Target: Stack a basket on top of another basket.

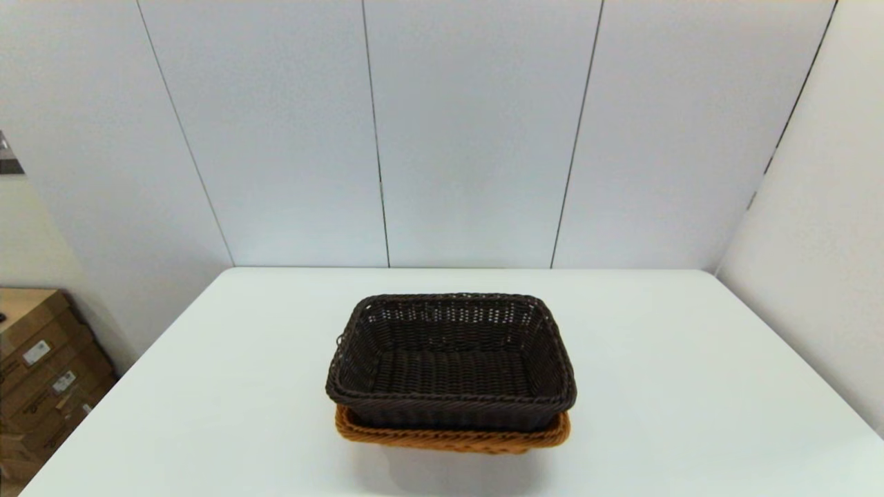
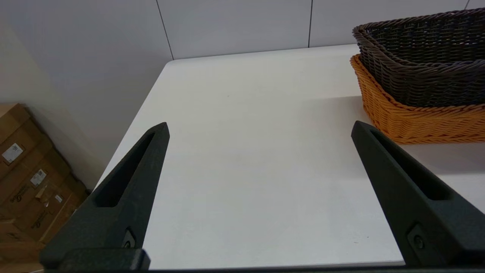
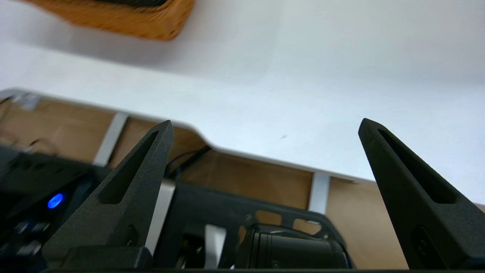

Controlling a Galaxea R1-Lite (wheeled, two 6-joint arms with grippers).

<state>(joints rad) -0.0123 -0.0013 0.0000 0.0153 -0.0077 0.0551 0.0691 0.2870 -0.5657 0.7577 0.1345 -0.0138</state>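
The dark brown basket (image 1: pixel 452 359) sits nested inside the orange-tan basket (image 1: pixel 452 436) near the table's front middle; only the orange rim and lower wall show under it. The left wrist view shows the same pair from the side, dark basket (image 2: pixel 420 57) on top of the orange basket (image 2: pixel 416 117). My left gripper (image 2: pixel 259 127) is open and empty, over the table to the left of the baskets. My right gripper (image 3: pixel 265 125) is open and empty, near the table's front edge, with a corner of the orange basket (image 3: pixel 125 17) far off. Neither gripper shows in the head view.
The white table (image 1: pixel 656 359) meets white wall panels behind and on the right. Cardboard boxes (image 1: pixel 41 366) stand on the floor beyond the left edge. The right wrist view shows the table's front edge (image 3: pixel 242 151) and the robot's dark base (image 3: pixel 235 227) below it.
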